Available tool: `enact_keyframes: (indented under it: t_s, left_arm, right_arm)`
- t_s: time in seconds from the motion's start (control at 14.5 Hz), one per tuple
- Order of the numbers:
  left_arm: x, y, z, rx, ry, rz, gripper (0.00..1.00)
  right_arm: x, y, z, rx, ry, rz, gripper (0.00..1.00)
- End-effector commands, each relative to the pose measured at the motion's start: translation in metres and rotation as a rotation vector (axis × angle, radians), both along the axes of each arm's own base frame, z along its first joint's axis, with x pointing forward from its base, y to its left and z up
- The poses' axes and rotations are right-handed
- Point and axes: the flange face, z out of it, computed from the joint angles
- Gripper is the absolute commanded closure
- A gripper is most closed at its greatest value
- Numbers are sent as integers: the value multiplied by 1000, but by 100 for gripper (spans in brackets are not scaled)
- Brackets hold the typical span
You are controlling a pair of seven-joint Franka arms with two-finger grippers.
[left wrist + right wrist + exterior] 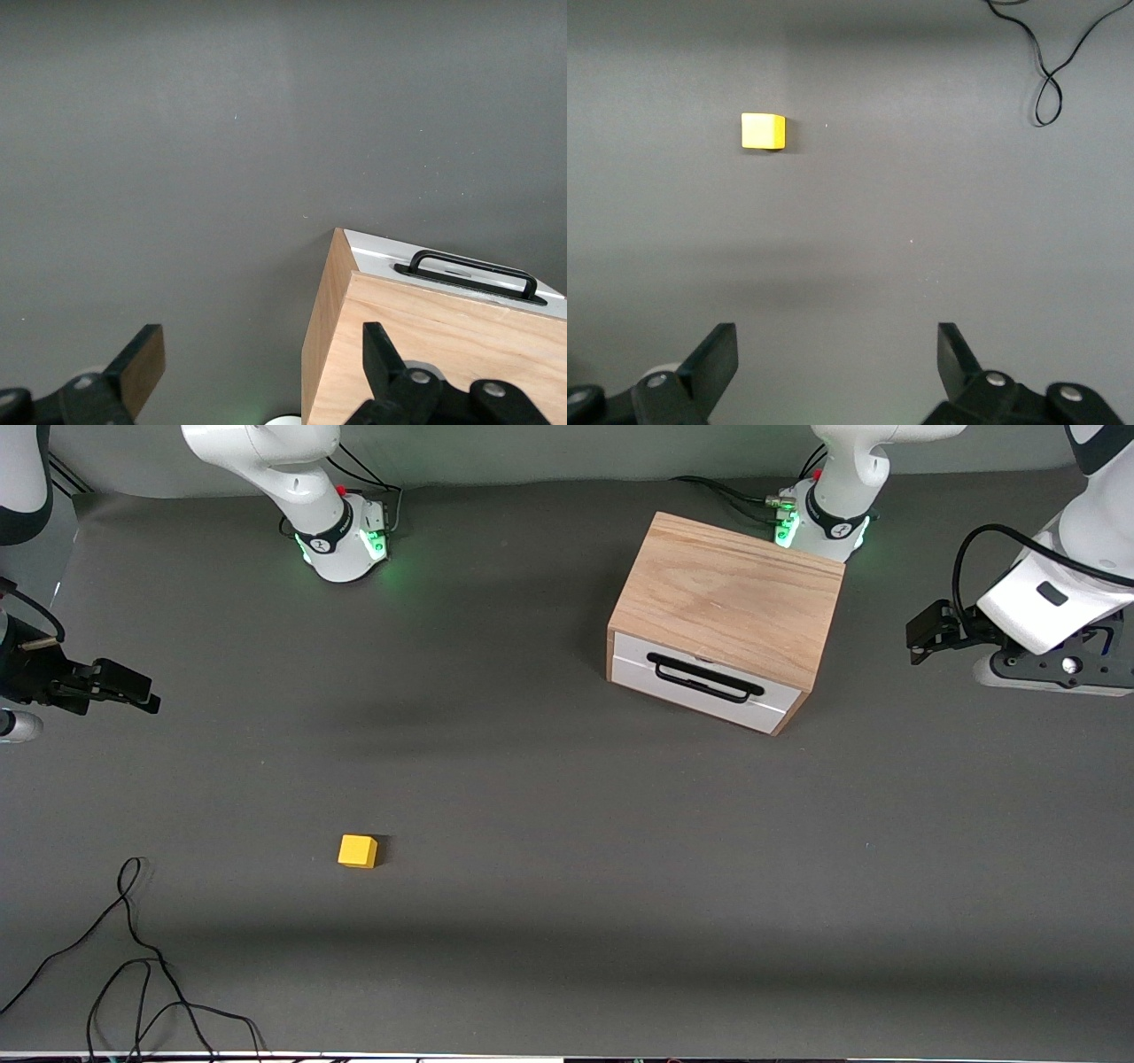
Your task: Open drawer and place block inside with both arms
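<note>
While both arms wait, drawer (704, 682) shut, block (358, 851) loose on worktop (567, 797).
Right tool (124, 687) gapes at nine o'clock; block sits at seven; left tool (921, 638) gapes at three. Angled cabinet (726, 602) risks a slipped handle (704, 677) grasp.

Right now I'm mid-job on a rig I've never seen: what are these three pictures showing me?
The wide picture looks down from a high camera facing two white robot arms. The other two come from cameras on their wrists. The left gripper hangs open at the left arm's end of the table, beside the cabinet, whose drawer is shut. The right gripper hangs open at the right arm's end. The yellow block lies alone on the table, nearer the front camera. Nothing is held.
</note>
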Motion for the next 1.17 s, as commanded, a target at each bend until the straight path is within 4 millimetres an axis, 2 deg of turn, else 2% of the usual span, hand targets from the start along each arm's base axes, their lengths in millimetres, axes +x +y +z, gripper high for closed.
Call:
enact_keyframes:
  t_s: [0.0, 0.9, 0.97, 1.11]
  left_arm:
    - [-4, -1, 2, 5, 7, -15, 1]
    - [-4, 0, 1, 6, 15, -12, 1]
    - [-5, 0, 0, 7, 17, -10, 1]
    - [-4, 0, 1, 6, 15, -12, 1]
  right_arm:
    - [-6, -2, 4, -13, 2, 24, 0]
    - [1, 3, 0, -13, -6, 38, 0]
    - [4, 9, -2, -13, -8, 49, 0]
    - [13, 37, -9, -14, -19, 87, 0]
